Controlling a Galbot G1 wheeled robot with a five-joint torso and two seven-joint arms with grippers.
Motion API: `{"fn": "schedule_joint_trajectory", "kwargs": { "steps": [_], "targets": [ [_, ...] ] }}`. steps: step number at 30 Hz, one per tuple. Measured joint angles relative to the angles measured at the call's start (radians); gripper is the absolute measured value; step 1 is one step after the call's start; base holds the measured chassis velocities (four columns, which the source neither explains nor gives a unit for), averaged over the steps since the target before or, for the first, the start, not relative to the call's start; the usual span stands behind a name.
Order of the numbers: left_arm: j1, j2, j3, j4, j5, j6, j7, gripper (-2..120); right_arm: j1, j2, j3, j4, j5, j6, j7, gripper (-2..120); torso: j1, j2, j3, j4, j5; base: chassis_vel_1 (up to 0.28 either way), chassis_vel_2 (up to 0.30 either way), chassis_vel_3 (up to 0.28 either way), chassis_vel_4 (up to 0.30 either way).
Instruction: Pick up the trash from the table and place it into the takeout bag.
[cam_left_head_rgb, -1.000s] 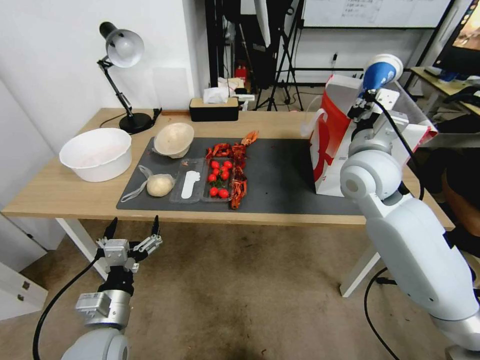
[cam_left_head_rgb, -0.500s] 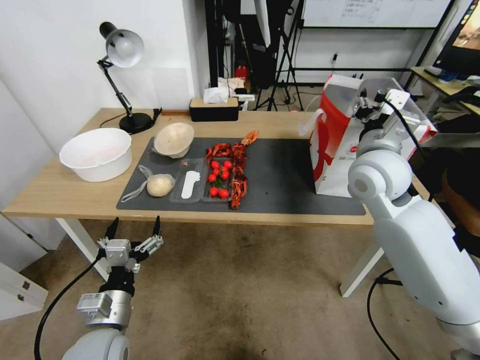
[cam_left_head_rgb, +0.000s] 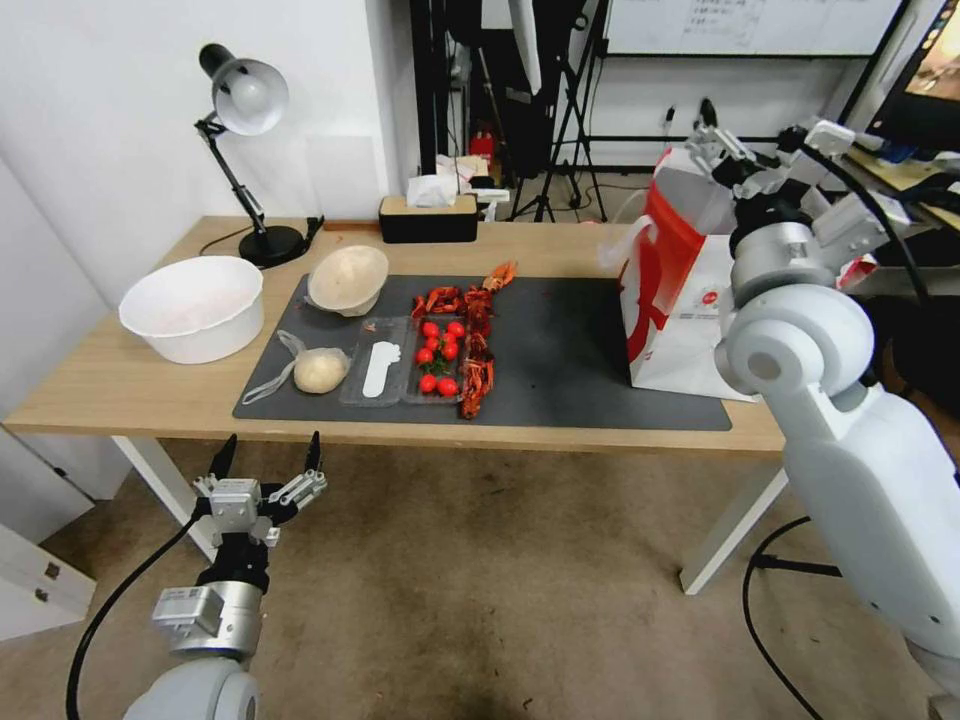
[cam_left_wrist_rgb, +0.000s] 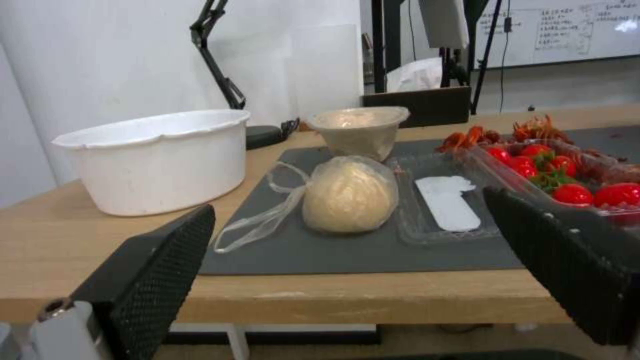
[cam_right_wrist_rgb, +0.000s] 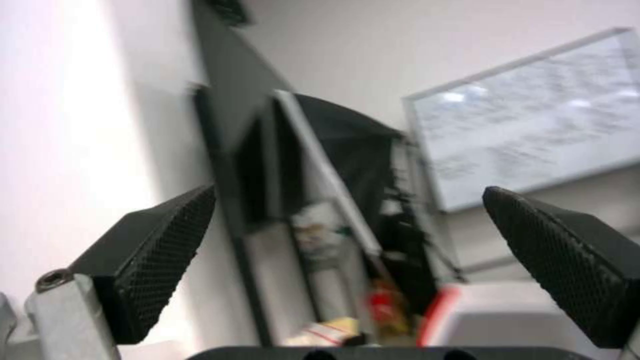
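While the right gripper (cam_left_head_rgb: 752, 150) is hanging spread and empty above the bag (cam_left_head_rgb: 680, 290), the left gripper (cam_left_head_rgb: 265, 465) is waiting released at the front edge of the table (cam_left_head_rgb: 100, 385), facing the bagged lump (cam_left_wrist_rgb: 348, 196).

Long light-wood bench (cam_left_head_rgb: 130, 385) with white legs carries a dark grey mat (cam_left_head_rgb: 560, 350), white plastic tub (cam_left_head_rgb: 193, 308), black desk lamp (cam_left_head_rgb: 245, 150), black tissue box (cam_left_head_rgb: 428, 218).

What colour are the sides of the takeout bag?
Red, on the takeout bag; the head view shows it best.
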Motion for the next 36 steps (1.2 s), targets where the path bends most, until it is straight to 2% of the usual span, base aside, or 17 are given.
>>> {"fn": "schedule_joint_trajectory", "kwargs": {
  "steps": [1,4,5,6,9,10,11,14,16,21,27,33,36],
  "targets": [
    [0.0,0.0,0.0,-0.001,0.0,0.0,0.0,100,-0.008,-0.01,0.002,0.024,0.022,0.044,-0.061,100,0.0,0.0,0.0,0.0,-0.0003,0.0,0.0,0.0,0.0],
    [0.0,0.0,0.0,-0.003,0.0,0.0,0.0,100,-0.021,-0.019,0.004,0.044,0.035,0.081,-0.115,100,0.0,0.0,0.0,0.0001,-0.0001,0.0,0.0,0.0,0.0],
    [0.001,0.002,-0.001,-0.006,0.0,0.0,0.0,100,-0.068,-0.045,0.007,0.083,0.046,0.154,-0.233,100,0.0,0.0,0.0,-0.0001,-0.0001,0.0,0.0,0.0,0.0],
    [0.001,0.002,-0.001,-0.006,0.0,0.0,0.0,100,-0.068,-0.045,0.007,0.083,0.046,0.154,-0.233,100,0.0,0.0,0.0,-0.0001,-0.0001,0.0,0.0,0.0,0.0],
    [0.004,0.005,-0.005,-0.009,-0.002,0.0,-0.001,100,-0.202,-0.101,0.024,0.151,0.041,0.256,-0.45,100,0.0,0.0,0.0,-0.0001,0.0001,0.0,0.0,0.0,0.0],
    [0.004,0.005,-0.005,-0.009,-0.002,0.0,-0.001,100,-0.202,-0.101,0.024,0.151,0.041,0.256,-0.45,100,0.0,0.0,0.0,-0.0001,0.0001,0.0,0.0,0.0,0.0],
    [0.004,0.005,-0.005,-0.009,-0.004,-0.001,-0.001,100,-0.258,-0.113,0.036,0.177,0.024,0.275,-0.512,100,0.0,0.0,0.0,-0.0001,-0.0001,0.0,0.0,0.0,0.0],
    [0.003,0.007,-0.006,-0.009,-0.006,-0.001,-0.001,100,-0.353,-0.124,0.043,0.222,-0.028,0.291,-0.577,100,0.0,0.0,0.0,-0.0003,0.0,0.0,0.0,0.0,0.0],
    [0.003,0.008,-0.006,-0.009,-0.006,-0.001,-0.001,100,-0.445,-0.124,0.043,0.254,-0.107,0.303,-0.596,100,0.0,0.0,0.0,0.0,-0.0001,0.0,0.0,0.0,0.0],
    [0.003,0.012,-0.006,-0.009,-0.008,-0.002,-0.002,100,-0.558,-0.117,0.045,0.274,-0.205,0.32,-0.598,100,0.0,0.0,0.0,0.0001,0.0,0.0,0.0,0.0,0.0],
    [0.0,0.029,-0.011,-0.009,-0.024,-0.001,-0.003,100,-0.788,-0.049,0.046,0.299,-0.395,0.375,-0.58,100,0.0,0.0,0.0,-0.0002,0.0,0.0,0.0,0.0,0.0],
    [-0.006,0.036,-0.008,-0.005,-0.03,0.001,-0.003,100,-0.932,0.002,0.042,0.267,-0.541,0.448,-0.554,100,0.0,0.0,0.0,0.0,-0.0001,0.0,0.0,0.0,0.0],
    [-0.009,0.039,-0.003,0.0,-0.03,0.002,-0.003,100,-1.015,0.039,0.025,0.227,-0.62,0.5,-0.508,100,0.0,0.0,0.0,-0.0001,-0.0002,0.0,0.0,0.0,0.0]
  ]
}}
